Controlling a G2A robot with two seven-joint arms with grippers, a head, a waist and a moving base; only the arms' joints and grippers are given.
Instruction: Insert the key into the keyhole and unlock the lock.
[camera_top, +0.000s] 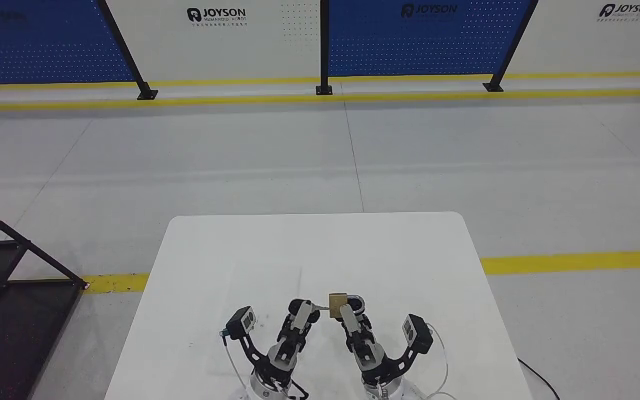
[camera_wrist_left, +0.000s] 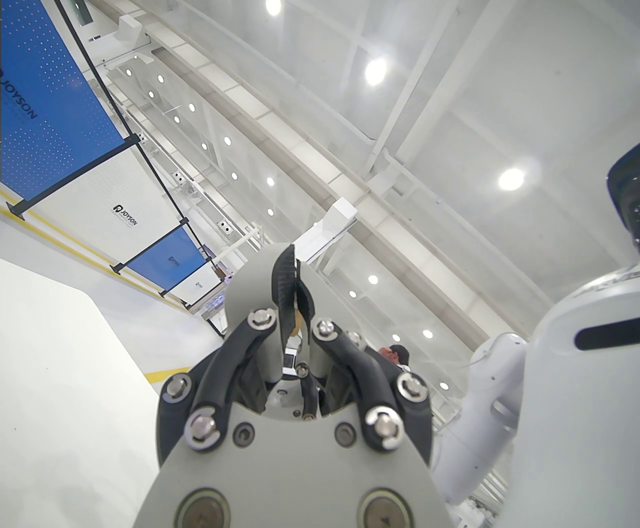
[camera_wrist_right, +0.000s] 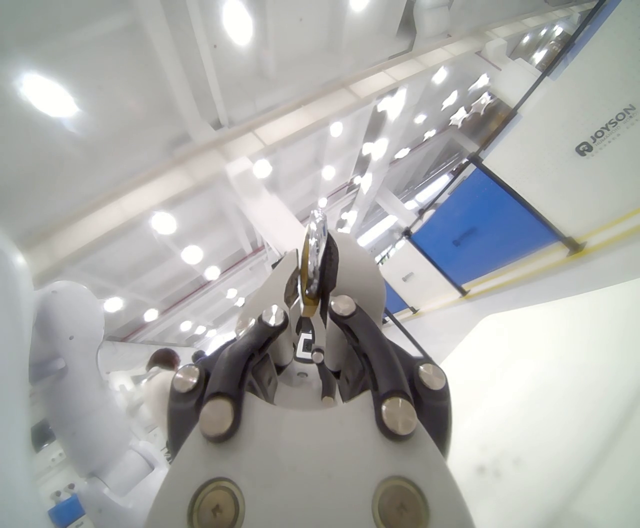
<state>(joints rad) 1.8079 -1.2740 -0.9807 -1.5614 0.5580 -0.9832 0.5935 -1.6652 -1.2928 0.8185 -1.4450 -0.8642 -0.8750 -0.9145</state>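
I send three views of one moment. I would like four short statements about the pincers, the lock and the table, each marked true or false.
1. The right pincer grips the lock. True.
2. The lock lies flat on the table. False: it is held in the right pincer, with its shackle sticking out past the fingertips.
3. The left pincer is wide open. False: it is shut on a small thin piece, likely the key.
4. In the top view, the two pincers are close together over the table's near part. True.
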